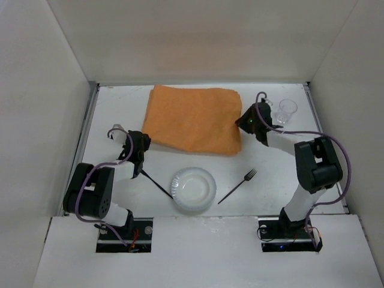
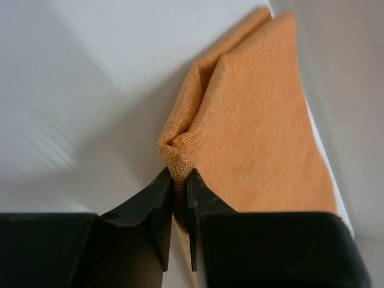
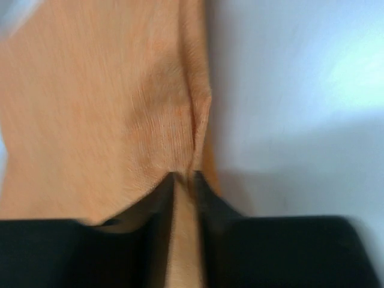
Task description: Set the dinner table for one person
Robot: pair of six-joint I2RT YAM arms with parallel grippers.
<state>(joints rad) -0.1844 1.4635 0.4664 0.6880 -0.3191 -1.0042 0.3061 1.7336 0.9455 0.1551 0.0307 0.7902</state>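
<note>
- Dinner table (image 1: 114,111): white top spanning the view, beneath every item.
- Containers: one white plate (image 1: 193,189) near the front edge, between one black knife (image 1: 157,184) and one black fork (image 1: 238,185). One clear cup (image 1: 288,111) stands upright at far right, contents indiscernible.
- Left gripper (image 2: 179,180): fingers pinched on the near-left corner of the one orange placemat (image 1: 192,120).
- Right gripper (image 3: 183,179): fingers clamped on the placemat's right edge.

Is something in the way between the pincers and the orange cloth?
No, nothing. The left pincer and the right pincer are both shut on the cloth, one at each side. A plate and a fork lie nearer the arms.
</note>
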